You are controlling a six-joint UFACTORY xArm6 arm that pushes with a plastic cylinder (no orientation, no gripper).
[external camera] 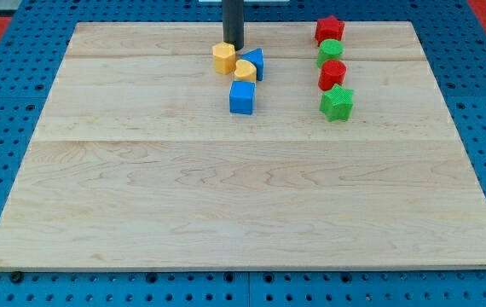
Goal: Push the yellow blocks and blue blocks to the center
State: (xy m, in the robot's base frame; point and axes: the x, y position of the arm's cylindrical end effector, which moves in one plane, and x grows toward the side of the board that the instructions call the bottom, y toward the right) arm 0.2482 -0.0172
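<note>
My tip (234,47) stands near the view's top, just above and right of a yellow hexagonal block (223,58). A second yellow block (245,70), rounded, lies just below and right of it, against a blue block (255,63) of unclear shape. A blue cube (242,98) sits just below these three. The tip looks very close to the yellow hexagonal block; contact cannot be told.
A column of blocks stands at the view's upper right: a red star (329,30), a green round block (331,51), a red round block (332,75) and a green star (337,103). The wooden board (243,196) lies on a blue pegboard.
</note>
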